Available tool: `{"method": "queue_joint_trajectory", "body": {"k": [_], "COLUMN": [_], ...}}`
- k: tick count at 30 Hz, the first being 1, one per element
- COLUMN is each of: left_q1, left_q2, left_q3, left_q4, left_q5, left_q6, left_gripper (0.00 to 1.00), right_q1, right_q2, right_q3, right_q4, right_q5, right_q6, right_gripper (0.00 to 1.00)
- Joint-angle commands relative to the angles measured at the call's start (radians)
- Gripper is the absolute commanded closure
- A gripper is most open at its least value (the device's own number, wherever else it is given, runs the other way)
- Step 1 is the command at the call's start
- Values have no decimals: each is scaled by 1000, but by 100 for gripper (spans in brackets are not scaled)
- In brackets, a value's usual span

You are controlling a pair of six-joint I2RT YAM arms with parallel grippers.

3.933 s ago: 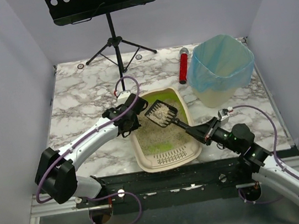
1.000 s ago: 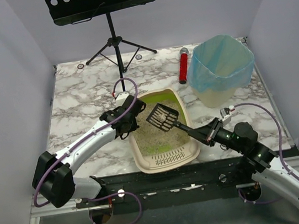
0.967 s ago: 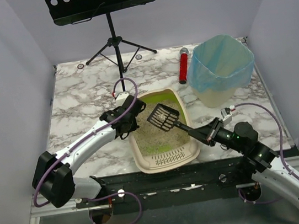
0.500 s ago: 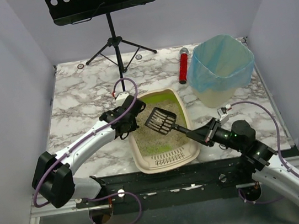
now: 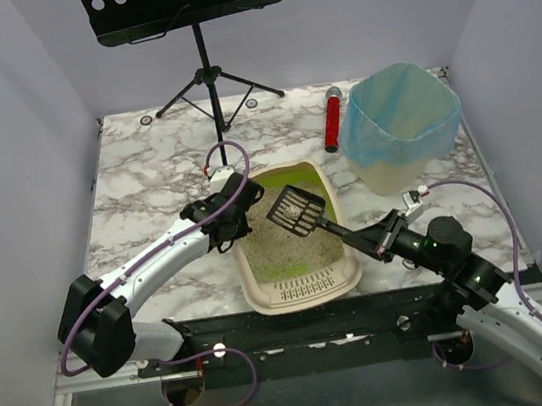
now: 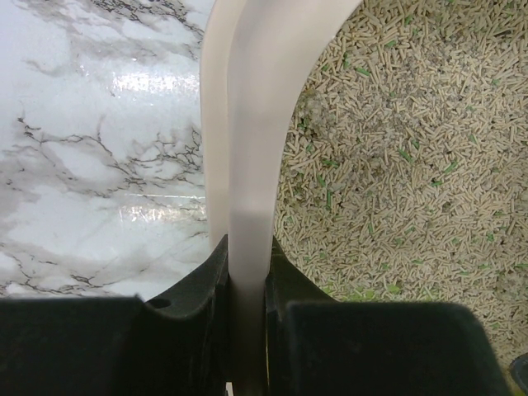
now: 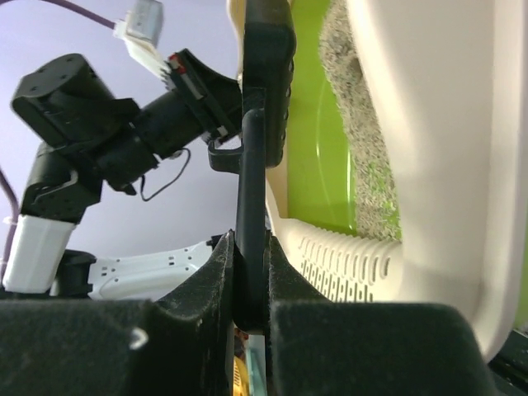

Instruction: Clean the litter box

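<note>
The litter box (image 5: pixel 249 272) is a beige tray with a lime-green inner wall and tan granules (image 5: pixel 282 247), its grille end (image 5: pixel 308 284) nearest the arm bases. My left gripper (image 5: pixel 234 224) is shut on the tray's left rim (image 6: pixel 247 148), with the granules (image 6: pixel 396 165) to its right. My right gripper (image 5: pixel 381 241) is shut on the handle (image 7: pixel 251 206) of a black slotted scoop (image 5: pixel 295 210). The scoop is held tilted above the granules, a few pale bits on it. The right wrist view shows the tray (image 7: pixel 429 165) on edge beside the scoop.
A bin lined with a blue bag (image 5: pixel 401 124) stands at the back right, with a red cylinder (image 5: pixel 332 121) to its left. A black music stand (image 5: pixel 207 71) is at the back centre. White walls close in on both sides.
The heap of granules on the scoop has sifted off. The scoop dipped slightly toward the litter half a second ago and is back up. The left gripper holds the rim as before.
</note>
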Motion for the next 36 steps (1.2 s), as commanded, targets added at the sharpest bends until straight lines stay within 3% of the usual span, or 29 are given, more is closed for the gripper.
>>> {"method": "queue_joint_trajectory", "body": {"k": [1,5,9,12,16,18,21,24,25,28,36], "left_q1": [4,4,4,4,4,4,5,4,4,4,4], "left_q2": [-39,-34,-37,-30,-33,-34,-30,-28,-28,-20,-37], "left_q3": [29,26,21,24,23,21,24,21,20,23,20], "left_q4": [149,153,166,164,160,164,166,175,176,175,178], "left_q5": [7,9,21,30,23,16,33,41,42,41,44], "left_q6": [-16,-15,-10,-10,-7,-8,-7,-4,-2,-1,2], "left_gripper": [97,97,97,97,97,97,97,97,97,97,97], "right_q1": [1,1,1,1,1,1,1,1,1,1,1], "right_q2": [5,-7,81,160,112,127,57,121,208,255,177], "right_q3": [-27,69,65,101,34,86,121,118,129,144,178], "right_q4": [79,-79,7,-63,89,-20,-75,27,16,-24,-30], "right_q5": [-40,64,-87,-43,-70,-58,107,-32,-93,-60,17], "right_q6": [4,-37,-106,-105,-91,-88,-124,-149,-155,-157,-164], "right_gripper": [99,99,99,99,99,99,99,99,99,99,99]}}
